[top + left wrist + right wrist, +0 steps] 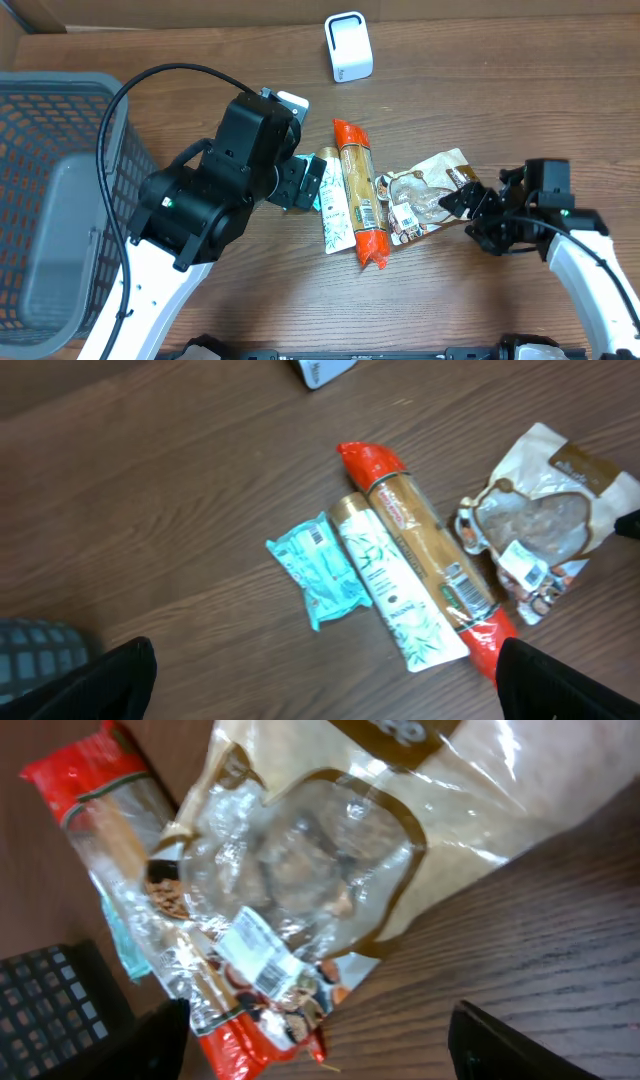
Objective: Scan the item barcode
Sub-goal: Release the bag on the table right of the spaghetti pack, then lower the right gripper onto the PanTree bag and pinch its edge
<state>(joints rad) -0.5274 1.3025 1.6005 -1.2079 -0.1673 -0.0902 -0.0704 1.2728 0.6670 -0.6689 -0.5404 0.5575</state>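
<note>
Looking across the table [200, 60], past the grey basket [40, 130] far left, I found the snack bag [425, 190] lying flat at the right. My right gripper [468, 215] stood unclenched at its right edge, nothing pinched. The left gripper [298, 185] hung wide open over the other packets.

The risk, I judged: slick film slipping or crumpling, folding the code under. The cracker sleeve [360, 195] lay against the bag's left side, with the tube [336, 210] beside it. The scanner [349, 46] stood well apart, the teal sachet [320, 568] outermost. The barcode label [262, 950] faced up.
</note>
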